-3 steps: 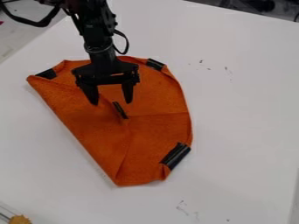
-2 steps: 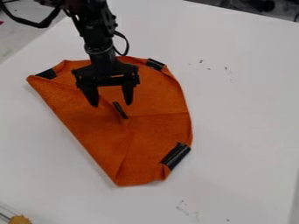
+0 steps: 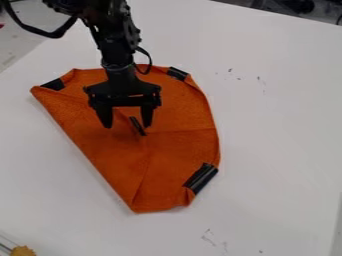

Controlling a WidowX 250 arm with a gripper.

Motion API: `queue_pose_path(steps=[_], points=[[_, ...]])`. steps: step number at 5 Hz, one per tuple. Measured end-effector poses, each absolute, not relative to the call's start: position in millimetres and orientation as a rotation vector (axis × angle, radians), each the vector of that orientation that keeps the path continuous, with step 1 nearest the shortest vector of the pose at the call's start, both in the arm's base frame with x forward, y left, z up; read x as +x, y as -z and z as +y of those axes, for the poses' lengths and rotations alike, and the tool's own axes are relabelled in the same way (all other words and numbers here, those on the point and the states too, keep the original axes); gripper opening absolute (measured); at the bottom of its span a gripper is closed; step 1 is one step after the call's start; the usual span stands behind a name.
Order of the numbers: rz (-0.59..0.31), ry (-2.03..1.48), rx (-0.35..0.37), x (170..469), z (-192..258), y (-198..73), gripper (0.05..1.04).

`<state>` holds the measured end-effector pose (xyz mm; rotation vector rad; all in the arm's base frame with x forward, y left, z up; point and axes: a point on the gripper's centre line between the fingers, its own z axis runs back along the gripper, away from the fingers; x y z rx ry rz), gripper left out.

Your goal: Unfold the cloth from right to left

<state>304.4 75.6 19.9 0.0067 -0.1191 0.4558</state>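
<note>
Two spread fingers of the claw [image 3: 127, 126] hang over orange cloth [image 3: 177, 150], perhaps felt, creased, one edge straight.

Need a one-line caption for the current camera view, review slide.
Black two-finger gripper hanging open over a partly folded orange cloth with black patches, white tabletop.

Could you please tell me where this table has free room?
The tabletop is bare from the orange cloth toward the picture's right, bar small dark marks, and left of the cloth's long slanting edge. It is crowded over the cloth's upper half, where the gripper hangs open.
</note>
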Motion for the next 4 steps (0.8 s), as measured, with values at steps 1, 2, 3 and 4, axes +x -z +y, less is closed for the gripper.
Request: queue_pose_path(steps=[1, 2, 3, 4], points=[[-0.102, -0.449, 0.026, 301, 77, -20, 1.001], [-0.090, -0.429, 0.025, 301, 74, -14, 1.001], [-0.087, -0.429, 0.025, 300, 73, -12, 1.001], [-0.070, -0.427, 0.029, 299, 72, -8, 0.992]])
